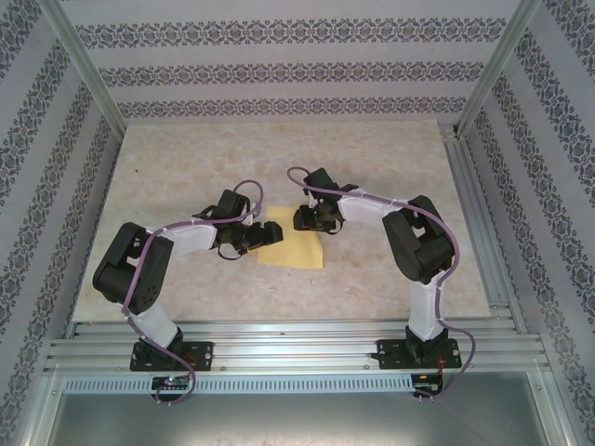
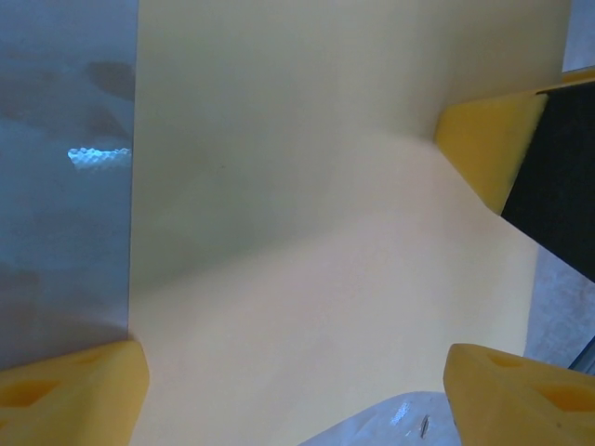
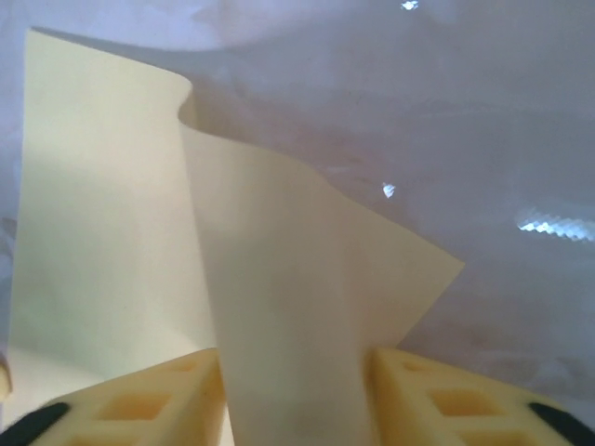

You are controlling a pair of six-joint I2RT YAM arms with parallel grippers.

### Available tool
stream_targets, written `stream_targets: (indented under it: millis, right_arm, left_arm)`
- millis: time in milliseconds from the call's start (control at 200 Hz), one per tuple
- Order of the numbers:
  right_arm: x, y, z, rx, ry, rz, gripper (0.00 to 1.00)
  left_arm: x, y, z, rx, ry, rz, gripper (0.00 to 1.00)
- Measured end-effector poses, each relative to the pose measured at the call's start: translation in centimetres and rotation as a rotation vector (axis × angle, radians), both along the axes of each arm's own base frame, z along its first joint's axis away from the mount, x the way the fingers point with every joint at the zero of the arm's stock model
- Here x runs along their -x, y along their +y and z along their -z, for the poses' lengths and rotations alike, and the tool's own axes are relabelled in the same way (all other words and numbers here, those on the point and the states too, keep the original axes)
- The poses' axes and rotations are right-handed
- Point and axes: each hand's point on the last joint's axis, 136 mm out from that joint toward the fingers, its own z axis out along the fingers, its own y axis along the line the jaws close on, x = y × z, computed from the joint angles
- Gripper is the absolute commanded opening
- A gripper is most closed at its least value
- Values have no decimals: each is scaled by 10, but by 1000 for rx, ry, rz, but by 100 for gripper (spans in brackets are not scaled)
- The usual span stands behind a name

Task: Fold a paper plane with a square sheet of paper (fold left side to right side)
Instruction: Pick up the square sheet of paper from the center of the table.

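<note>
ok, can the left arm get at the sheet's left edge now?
Probably yes. The left gripper hangs open over that side of the square sheet of paper, whose edge lies flat and bare on the table. The right gripper is across the sheet, a raised flap between its fingers.

Layout of workspace, top and wrist views.
- Located square sheet of paper [image 1: 294, 249] on table [image 1: 390, 158], mid-field, ahead of both arm bases.
- Located left gripper [image 1: 267, 232] over sheet's left edge, right gripper [image 1: 312, 221] at far right corner, near each other.
- Stood flap [image 3: 288, 307] between right fingers [image 3: 149, 404].
- Lay flat between left fingers [image 2: 74, 390], right gripper's pad [image 2: 483, 144] beyond.
</note>
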Motion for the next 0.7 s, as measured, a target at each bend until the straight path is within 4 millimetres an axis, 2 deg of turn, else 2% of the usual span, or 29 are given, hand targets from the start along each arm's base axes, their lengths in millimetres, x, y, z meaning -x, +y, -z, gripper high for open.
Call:
stream_targets:
  millis: [95,210,345,515,610,699]
  right_arm:
    - [7,-3,-2,-36,10,-1,26]
    - [13,-7,-15,-119,5,3,21]
    - [12,-18,-37,-240,-23,42,20]
    - [15,-33,-64,-429,-41,114,19]
    - [17,-39,-81,-521,-42,140,19]
    - [19,-42,-106,-591,-60,143,20]
  left_arm:
    - [1,-3,-3,4,-12,11,88]
    - [4,-5,-15,9,-39,29,90]
    - [0,2,-58,47,-136,18,92]
    - [-12,27,-119,124,-282,-51,98]
    - [-11,30,-136,175,-301,-60,100]
    - [-7,24,-143,236,-280,-51,100]
